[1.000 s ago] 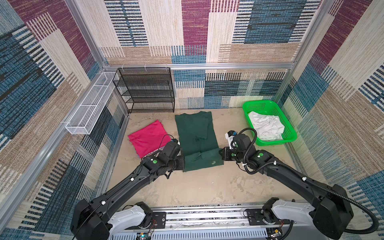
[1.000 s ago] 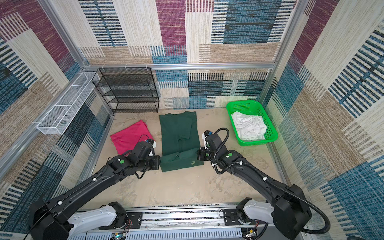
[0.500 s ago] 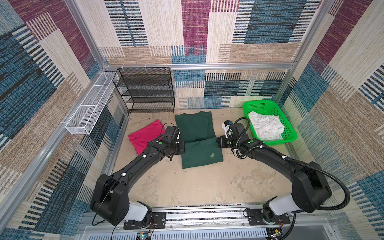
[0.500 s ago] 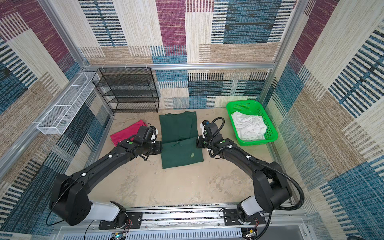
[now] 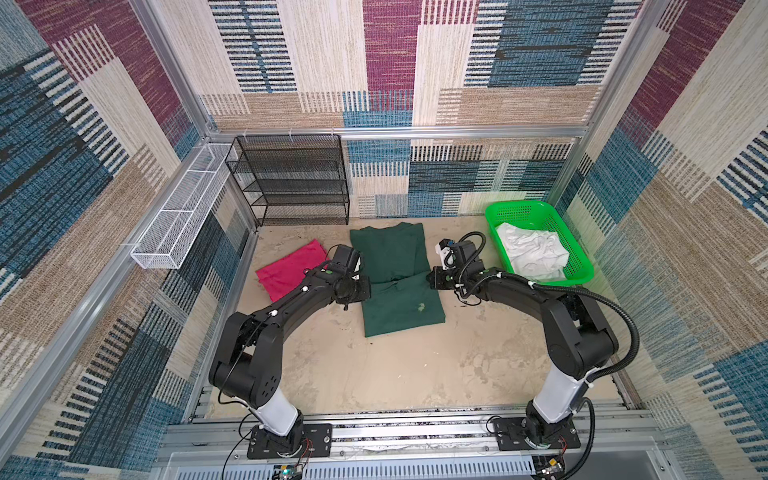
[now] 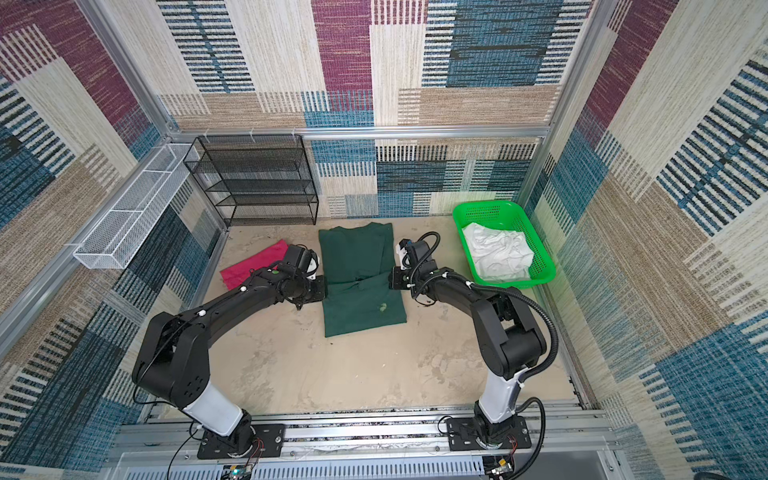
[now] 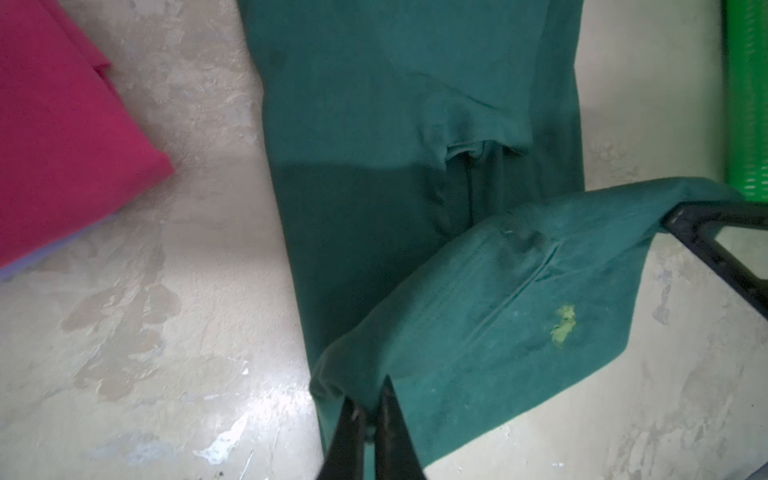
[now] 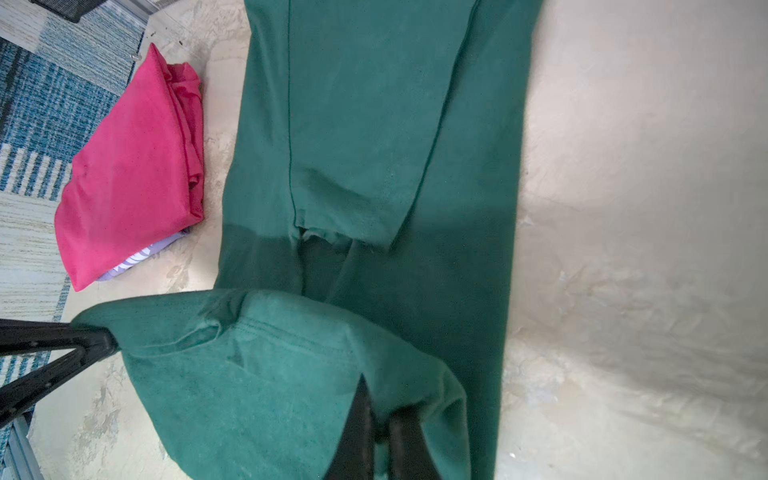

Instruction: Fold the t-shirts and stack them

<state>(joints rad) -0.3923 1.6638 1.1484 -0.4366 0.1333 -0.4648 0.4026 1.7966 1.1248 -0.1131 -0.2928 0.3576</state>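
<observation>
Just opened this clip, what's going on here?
Both arms are mid-fold on the dark green t-shirt. The left gripper and right gripper are each shut on a corner of its near end, holding that flap raised over the rest, which lies flat on the table. The pink t-shirt lies folded on the left arm's side; white cloth sits in the green basket.

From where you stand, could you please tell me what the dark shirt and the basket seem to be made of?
Dark green shirt: soft matte cloth, probably cotton knit; it creases and drapes. Basket: bright green plastic, seemingly; glossy lattice walls.
</observation>
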